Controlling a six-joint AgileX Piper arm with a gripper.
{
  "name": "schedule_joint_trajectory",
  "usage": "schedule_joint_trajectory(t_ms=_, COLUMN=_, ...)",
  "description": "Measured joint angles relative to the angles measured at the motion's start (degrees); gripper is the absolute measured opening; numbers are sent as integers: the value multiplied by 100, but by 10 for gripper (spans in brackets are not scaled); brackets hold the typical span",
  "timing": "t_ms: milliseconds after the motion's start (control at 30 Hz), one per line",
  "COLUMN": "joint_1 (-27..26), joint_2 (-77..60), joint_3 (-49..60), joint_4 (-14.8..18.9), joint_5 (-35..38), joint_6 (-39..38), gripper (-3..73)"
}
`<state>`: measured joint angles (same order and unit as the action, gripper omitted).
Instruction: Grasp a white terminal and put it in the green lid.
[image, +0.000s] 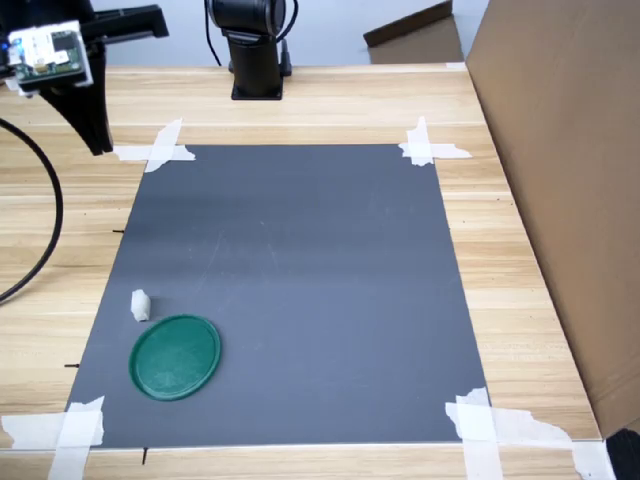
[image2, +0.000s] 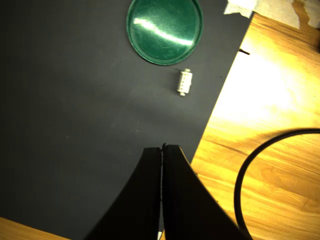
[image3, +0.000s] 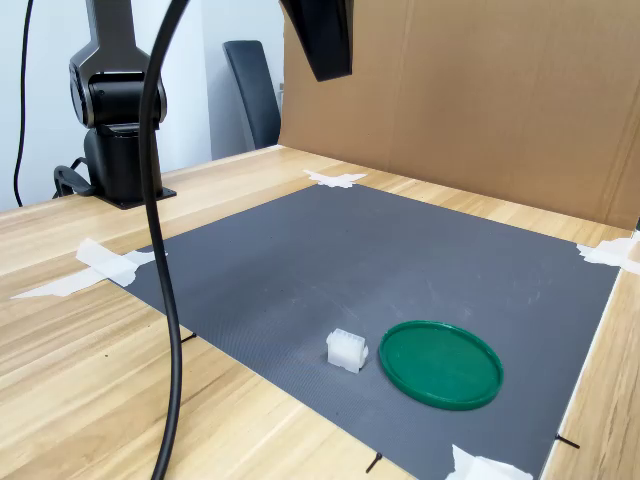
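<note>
The white terminal (image: 141, 304) is a tiny blocky piece lying on the grey mat (image: 300, 280), just beside the green lid (image: 176, 356) and apart from it. Both also show in the second exterior view, with the terminal (image3: 347, 350) left of the lid (image3: 441, 364). In the wrist view the terminal (image2: 184, 81) lies a little short of the lid (image2: 164, 29). My gripper (image2: 162, 148) hangs high above the mat's edge, well back from both. It is shut, its fingers pressed together with nothing between them. It also shows in both exterior views, in the first (image: 97, 140) and the second (image3: 327, 72).
A cardboard wall (image: 560, 200) stands along the first exterior view's right. A black cable (image3: 160, 260) hangs from the arm over the wooden table (image: 50, 330). The arm's base (image: 255, 60) stands behind the mat. White tape strips (image: 165, 150) hold the mat's corners.
</note>
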<state>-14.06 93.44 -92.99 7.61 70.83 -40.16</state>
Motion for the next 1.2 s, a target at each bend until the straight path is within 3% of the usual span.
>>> schedule_joint_trajectory(t_ms=100, joint_1=-226, joint_2=-6, joint_3=18, joint_4=144, joint_5=0, joint_6=-68, gripper=-28)
schedule_joint_trajectory(t_ms=200, joint_1=-504, joint_2=-135, joint_3=378, joint_4=70, joint_5=-287, joint_6=-191, gripper=-28)
schedule_joint_trajectory(t_ms=567, joint_1=-461, joint_2=-372, joint_3=1782, joint_4=-174, joint_5=-1657, joint_6=-393, gripper=-28)
schedule_joint_trajectory(t_ms=767, joint_1=254, joint_2=414, joint_3=1290, joint_4=-923, joint_5=-1413, joint_6=291, gripper=-28)
schedule_joint_trajectory(t_ms=867, joint_1=338, joint_2=721, joint_3=891, joint_4=-860, joint_5=-1338, joint_6=398, gripper=-28)
schedule_joint_trajectory(t_ms=967, joint_1=338, joint_2=739, joint_3=735, joint_4=-865, joint_5=-1726, joint_6=494, gripper=-28)
schedule_joint_trajectory(t_ms=1200, joint_1=338, joint_2=763, joint_3=717, joint_4=-902, joint_5=-1553, joint_6=1068, gripper=-25)
